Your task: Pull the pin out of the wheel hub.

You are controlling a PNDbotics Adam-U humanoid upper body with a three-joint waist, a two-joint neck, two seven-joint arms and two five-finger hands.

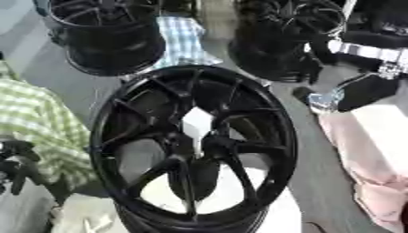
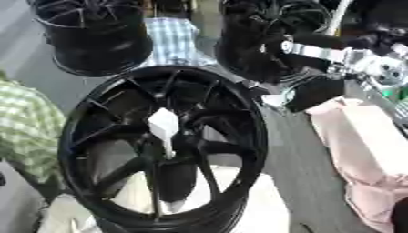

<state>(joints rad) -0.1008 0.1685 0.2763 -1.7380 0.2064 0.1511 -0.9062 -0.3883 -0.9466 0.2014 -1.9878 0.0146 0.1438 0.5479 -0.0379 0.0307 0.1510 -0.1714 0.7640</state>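
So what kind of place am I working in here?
Probably a wheel workshop or test bench: a large black wheel hub in front, two more black wheels behind, and checked cloths and a pink cloth laid around.

The wheel hub (image 1: 194,145) fills the centre, with the pin (image 2: 164,129) in its middle. Two more wheels stand behind it, one at eleven o'clock (image 1: 104,34) and one at one o'clock (image 1: 283,36). The right robot hand (image 2: 315,93) lies at two o'clock, just beside the hub's rim. A cloth (image 1: 370,154) lies at three o'clock.
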